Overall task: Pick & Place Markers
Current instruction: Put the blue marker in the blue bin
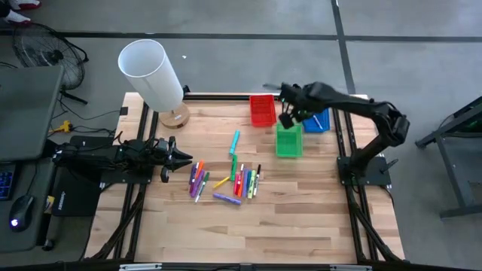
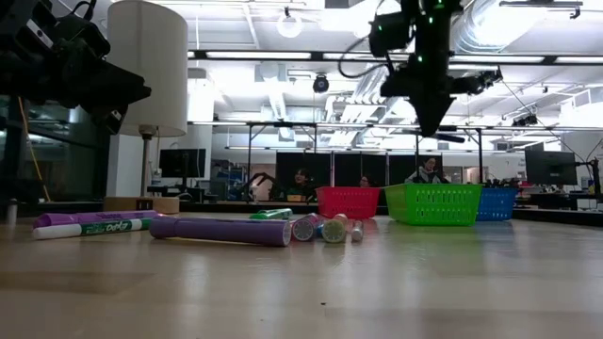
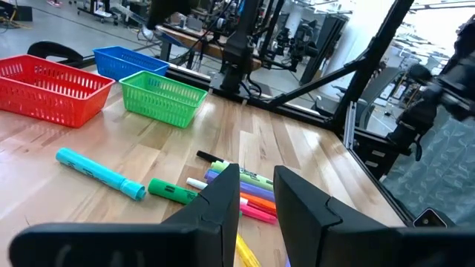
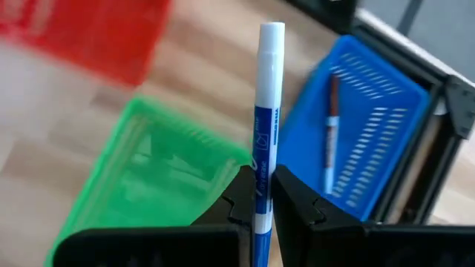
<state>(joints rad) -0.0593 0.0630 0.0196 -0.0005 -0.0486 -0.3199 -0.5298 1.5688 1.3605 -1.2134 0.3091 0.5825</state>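
Several markers (image 1: pixel 226 179) in mixed colours lie loose on the middle of the wooden table; a teal one (image 3: pixel 100 173) lies apart, toward the trays. At the far right stand a red tray (image 1: pixel 262 110), a green tray (image 1: pixel 288 141) and a blue tray (image 4: pixel 371 126) that holds a red marker (image 4: pixel 330 137). My right gripper (image 4: pixel 261 194) hangs above the green and blue trays, shut on a blue marker (image 4: pixel 266 111) with a white cap. My left gripper (image 3: pixel 257 194) waits at the table's left edge, level, slightly open with nothing between its fingers. My right gripper pinches the blue marker's barrel (image 4: pixel 261 159) between its two fingers. The fingers slant steeply down from above, and the marker lies across them. Its white-capped end (image 4: pixel 272 41) sticks out well to one side. The marker is lifted clear of the table and trays.
A lamp with a white shade (image 1: pixel 151 69) and a wooden base (image 1: pixel 175 117) stands at the table's far left corner. Black frame rails (image 1: pixel 343 143) run along both sides. People sit in the room beyond (image 2: pixel 301 184). Bare wood lies toward the near edge.
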